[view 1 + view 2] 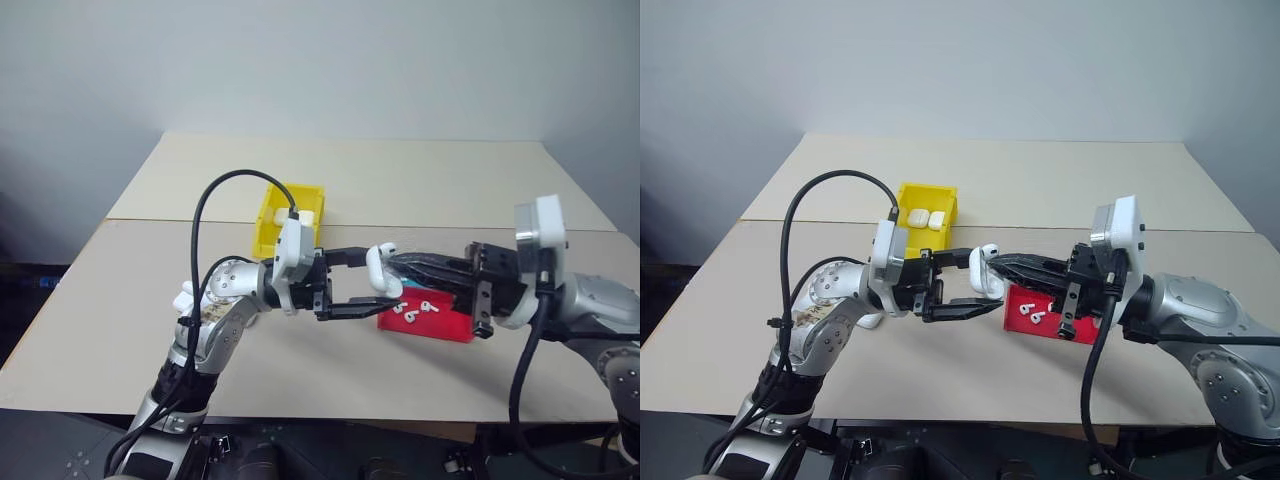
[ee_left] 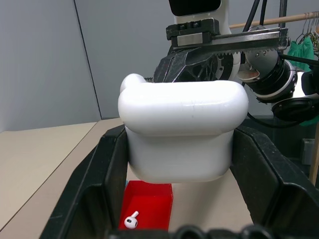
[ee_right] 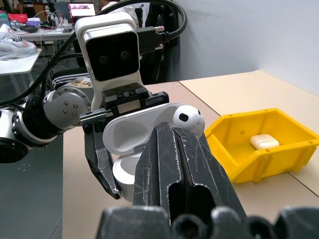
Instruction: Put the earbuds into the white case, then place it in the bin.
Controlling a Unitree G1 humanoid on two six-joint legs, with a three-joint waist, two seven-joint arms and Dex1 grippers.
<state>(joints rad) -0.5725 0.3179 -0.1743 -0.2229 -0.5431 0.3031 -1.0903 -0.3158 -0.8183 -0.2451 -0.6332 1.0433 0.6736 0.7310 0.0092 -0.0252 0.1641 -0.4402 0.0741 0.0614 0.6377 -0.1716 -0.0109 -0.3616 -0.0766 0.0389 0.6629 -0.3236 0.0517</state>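
Right hand [image 3: 185, 130]: fingers pressed together on one earbud [image 3: 189, 119], its round head showing just past the fingertips. Held in the air, at the mouth of the case.

Left hand [image 1: 962, 283]: fingers clamped on the body of the case [image 2: 182, 130], one either side. Case held above the tabletop [image 1: 420, 180] between the two arms, lid flipped up, cavity facing the right hand.

Case interior: in the right wrist view the lid's inner shell looks bare; whether an earbud already sits in the lower half cannot be told.

Red tray [image 1: 1082, 329]: below the right hand, on the tabletop. Loose earbuds [image 1: 1031, 314] lie in it, three counted in the left eye view.

Bin [image 1: 902, 198]: yellow, beyond the left hand, well apart from the held case. Two closed white cases [image 1: 928, 217] rest inside it, side by side.

Progress, judged: mid-task, at the loading step. Case picked up and opened; one earbud fetched and brought to the opening, not yet seated. Remaining: seat this earbud, probably fetch a second from the tray, shut the lid, carry the case to the bin and let go.
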